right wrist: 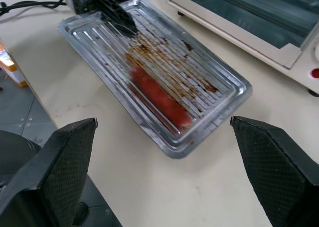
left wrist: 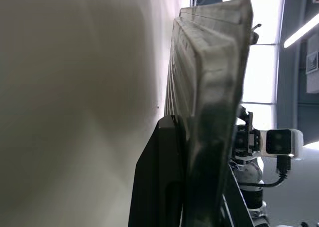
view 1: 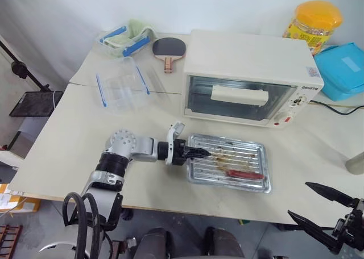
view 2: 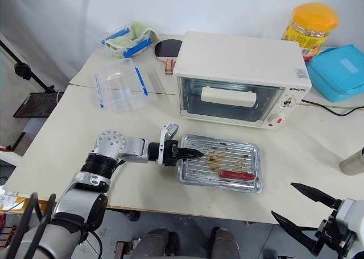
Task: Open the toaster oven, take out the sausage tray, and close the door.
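One red sausage (view 1: 244, 174) lies along the near side of the shallow, ridged, grease-stained silvery metal sausage tray (view 1: 250, 157), which is held slightly above the cream table (view 1: 68, 151) just in front of the boxy cream-white toaster oven (view 1: 250, 60). The oven's glass door (view 1: 239, 97) with its long white bar handle (view 1: 239, 94) stands shut. The left gripper (view 1: 200, 153) reaches in level from the tray's left end, its two black fingers pinched together over that end's rim; the left wrist view shows a finger on each face of the tray's edge. The right gripper (view 1: 318, 205) hangs near the table's front edge, well apart from the tray, its black fingers spread wide with nothing between them. Behind the tray's left side sit a clear plastic blue-edged container (view 1: 120, 83), a second one holding a green cloth (view 1: 133, 32), and a dark paddle (view 1: 168, 47). A yellow-lidded jar (view 1: 313, 20) and a blue box (view 1: 344, 69) stand to the oven's right.
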### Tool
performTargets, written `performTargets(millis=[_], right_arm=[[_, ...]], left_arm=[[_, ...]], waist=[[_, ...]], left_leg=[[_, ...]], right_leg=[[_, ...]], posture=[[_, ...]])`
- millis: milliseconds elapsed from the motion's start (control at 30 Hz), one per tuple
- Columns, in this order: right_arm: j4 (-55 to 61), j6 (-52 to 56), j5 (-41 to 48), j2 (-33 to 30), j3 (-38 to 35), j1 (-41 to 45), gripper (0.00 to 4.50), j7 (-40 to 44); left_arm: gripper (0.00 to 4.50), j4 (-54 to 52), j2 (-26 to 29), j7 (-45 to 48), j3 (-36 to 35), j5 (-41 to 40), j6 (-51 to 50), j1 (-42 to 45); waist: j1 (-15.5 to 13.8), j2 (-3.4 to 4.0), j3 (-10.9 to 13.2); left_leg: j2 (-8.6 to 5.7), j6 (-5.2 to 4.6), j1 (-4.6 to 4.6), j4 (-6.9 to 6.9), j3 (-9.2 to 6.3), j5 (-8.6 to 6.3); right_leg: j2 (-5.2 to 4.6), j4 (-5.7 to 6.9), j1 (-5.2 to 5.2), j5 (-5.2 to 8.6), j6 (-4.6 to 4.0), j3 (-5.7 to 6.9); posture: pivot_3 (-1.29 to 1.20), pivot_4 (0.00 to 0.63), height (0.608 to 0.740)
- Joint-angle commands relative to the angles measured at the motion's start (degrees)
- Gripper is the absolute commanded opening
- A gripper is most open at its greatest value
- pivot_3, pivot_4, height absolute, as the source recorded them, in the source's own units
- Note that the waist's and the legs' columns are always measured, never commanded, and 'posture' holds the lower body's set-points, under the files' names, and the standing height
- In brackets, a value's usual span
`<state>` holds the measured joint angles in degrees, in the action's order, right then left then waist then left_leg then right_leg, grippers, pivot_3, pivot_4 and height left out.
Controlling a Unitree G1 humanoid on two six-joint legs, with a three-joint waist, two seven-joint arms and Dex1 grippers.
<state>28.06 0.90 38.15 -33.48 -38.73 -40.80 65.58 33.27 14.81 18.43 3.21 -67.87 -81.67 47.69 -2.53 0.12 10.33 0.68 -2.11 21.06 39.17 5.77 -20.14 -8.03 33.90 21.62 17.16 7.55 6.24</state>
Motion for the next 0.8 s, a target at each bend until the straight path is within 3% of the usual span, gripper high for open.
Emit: performTargets(millis=[33, 233, 400, 500, 567, 733, 800], right_arm=[[0.79, -1.00, 0.01, 0.10, 0.19, 0.55, 4.50, -0.16], [-0.67, -0.69, -0.48, -0.60, 1.34, 2.58, 4.50, 0.37], [-2.48, -0.67, -0.70, -1.90, 2.36, 5.33, 4.50, 1.31], [-3.83, -1.45, -0.43, -2.45, 2.58, 8.17, 4.50, 1.57], [-4.33, -1.02, -0.41, -3.19, 3.91, 10.40, 4.50, 2.02], [-5.97, -0.28, -0.10, -5.47, 5.93, 14.77, 4.50, 3.65], [-6.53, 0.03, 0.21, -6.61, 6.35, 16.00, 4.50, 4.52]], left_arm=[[1.23, -1.83, 0.00, 2.97, -0.99, 3.76, -1.47, -0.02], [3.08, -9.23, 3.80, 6.02, -2.69, 7.92, -2.99, -3.65], [4.45, -29.71, 19.57, 22.65, 3.83, 10.74, 2.31, -13.49], [4.45, -35.86, 25.82, 29.53, 3.06, 15.10, 12.34, -20.02], [4.45, -38.57, 29.34, 36.15, -0.50, 21.34, 27.81, -27.25], [4.45, -36.29, 30.51, 46.22, -7.79, 36.52, 66.78, -38.00], [4.45, -33.75, 30.67, 48.76, -8.72, 40.42, 76.52, -39.27]], waist=[[0.01, 0.00, 0.00], [0.57, 0.00, 0.00], [2.44, 0.02, 0.00], [2.45, 0.16, -0.02], [2.54, 0.16, -0.01], [2.27, 0.18, 0.00], [1.71, 0.19, 0.00]], left_leg=[[0.01, 0.01, 0.01, 0.00, 0.00, 0.00], [0.07, 0.01, 0.03, -0.04, 0.00, 0.00], [0.22, 0.18, -0.05, -0.10, 0.12, 0.00], [0.25, 0.26, -0.11, -0.12, 0.08, -0.01], [0.22, 0.42, -0.10, -0.12, 0.07, -0.10], [0.23, 0.58, 0.16, -0.14, 0.04, -0.19], [0.18, 0.54, 0.21, -0.14, 0.06, -0.19]], right_leg=[[0.00, 0.03, 0.02, 0.00, 0.00, 0.00], [0.03, 0.06, 0.08, 0.00, 0.00, 0.00], [0.12, 0.14, 0.15, 0.04, -0.07, -0.13], [0.14, 0.18, 0.14, 0.08, -0.16, -0.18], [-0.02, 0.07, 0.18, 0.11, -0.20, -0.29], [-0.51, 0.06, 0.50, 0.18, -0.35, -0.31], [-0.58, 0.06, 0.54, 0.18, -0.34, -0.30]], posture=[[0.00, 0.150, 0.740], [0.00, 0.150, 0.740], [0.00, 0.150, 0.740], [0.00, 0.150, 0.740], [0.00, 0.150, 0.740], [0.00, 0.150, 0.740], [0.00, 0.150, 0.740]])
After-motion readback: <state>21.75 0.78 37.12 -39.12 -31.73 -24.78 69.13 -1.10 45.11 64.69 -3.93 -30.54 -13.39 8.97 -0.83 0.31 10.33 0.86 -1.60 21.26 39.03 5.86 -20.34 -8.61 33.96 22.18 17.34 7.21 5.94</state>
